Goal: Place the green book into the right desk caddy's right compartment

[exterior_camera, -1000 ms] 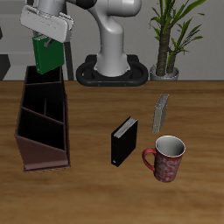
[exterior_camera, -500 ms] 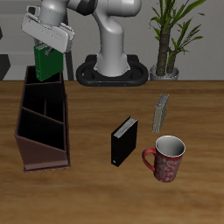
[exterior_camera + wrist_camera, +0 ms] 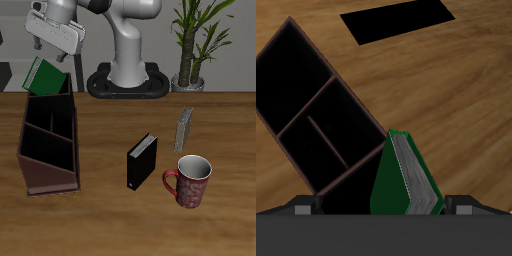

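The gripper (image 3: 52, 52) is hanging high over the back end of the right desk caddy (image 3: 48, 140), and the green book (image 3: 42, 77) is sitting just beneath it, tipped hard over onto a slant instead of hanging straight. Its lower part is dipping behind the caddy's back rim, over the rearmost compartment, cover facing up and outward. The fingers are not touching the book; the top edge of the book is sitting just below the fingertips, and the jaws are spread clear of it.

In the wrist view the green book (image 3: 406, 180) is leaning with its grey-white page edges showing, right beside the caddy's (image 3: 326, 110) wall, and the dark compartments are opening out beyond it.

Over on the rest of the tabletop, the black book (image 3: 141, 161) is standing upright near the middle, toward the front edge. A red patterned mug (image 3: 190, 181) is sitting just beside it, handle pointing at the book. The grey book (image 3: 183, 129) is standing farther back, behind the mug. A potted plant (image 3: 192, 45) is standing at the tabletop's back edge, near the robot's base (image 3: 128, 78).
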Robot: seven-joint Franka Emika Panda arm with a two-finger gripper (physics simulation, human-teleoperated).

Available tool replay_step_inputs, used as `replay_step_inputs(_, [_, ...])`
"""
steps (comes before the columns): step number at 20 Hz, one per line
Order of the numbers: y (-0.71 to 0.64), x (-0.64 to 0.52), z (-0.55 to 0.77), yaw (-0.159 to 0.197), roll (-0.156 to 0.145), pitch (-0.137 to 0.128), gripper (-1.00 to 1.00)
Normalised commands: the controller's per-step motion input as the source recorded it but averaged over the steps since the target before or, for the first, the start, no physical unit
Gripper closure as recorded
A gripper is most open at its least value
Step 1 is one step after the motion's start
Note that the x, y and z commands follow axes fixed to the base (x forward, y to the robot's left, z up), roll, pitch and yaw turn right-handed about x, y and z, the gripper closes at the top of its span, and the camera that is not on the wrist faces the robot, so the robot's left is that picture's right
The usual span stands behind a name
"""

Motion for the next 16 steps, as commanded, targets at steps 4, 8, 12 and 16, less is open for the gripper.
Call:
replay_step_inputs(4, [0.02,-0.01,-0.02,0.028,0.008,0.001,-1.00])
replay_step_inputs(8, [-0.03,-0.01,0.03,0.004,-0.007,0.000,-1.00])
replay_step_inputs(12, [0.02,-0.11,0.14,0.020,0.008,-0.029,-1.00])
replay_step_inputs(16, [0.03,-0.08,0.11,0.010,0.013,-0.018,-1.00])
